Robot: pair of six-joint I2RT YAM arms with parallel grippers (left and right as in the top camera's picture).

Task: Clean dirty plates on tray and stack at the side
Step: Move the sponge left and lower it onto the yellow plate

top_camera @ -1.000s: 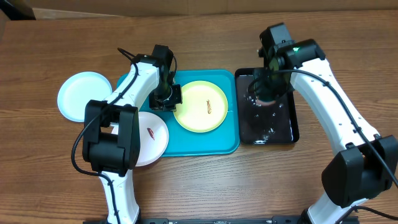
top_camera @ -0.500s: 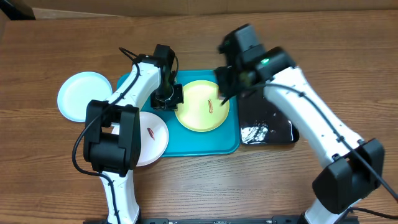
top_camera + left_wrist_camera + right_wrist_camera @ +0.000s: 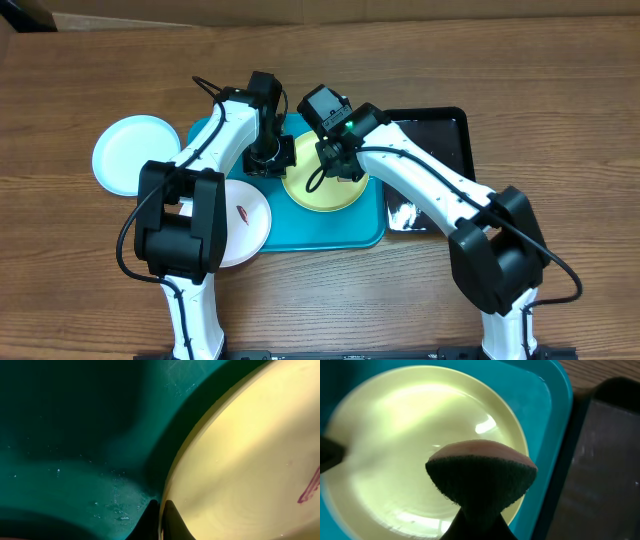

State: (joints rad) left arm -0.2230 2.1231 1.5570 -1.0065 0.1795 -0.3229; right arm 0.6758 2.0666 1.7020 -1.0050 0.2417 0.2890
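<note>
Fingers of the left gripper [image 3: 161, 516]: pinched on the left rim of the yellow-green round plastic plate [image 3: 250, 460], pinning it down. Fingers of the right gripper [image 3: 479, 525]: clamped on a dark green sponge [image 3: 480, 477] with a pinkish far face, poised over the plate's middle. Whether it touches the plate cannot be told. The plate lies in the right half of the large turquoise rectangular plastic tray [image 3: 335, 235]. A reddish-brown smear [image 3: 310, 492] shows on the plate, right of the pinned rim.

Step in hand, by my reading: scrubbing this plate. To do it well:
- Set the sponge's free face flat on the smear.
- Work short strokes along it and stay off the pinned rim so the arms do not meet.
- Keep the left hold firm so the plate neither slides nor tips.

Count:
- Plates, three: the yellow-green one in the tray. A white round plate [image 3: 245, 215], smeared, at the tray's near-left corner, partly under the left arm. A pale mint round plate [image 3: 130, 150] on the wooden table [image 3: 560, 60] left of the tray, no smear seen.
- Trays, two: the turquoise one, and a glossy black tray [image 3: 440, 130] just right of it.
- Sponge, one.
</note>
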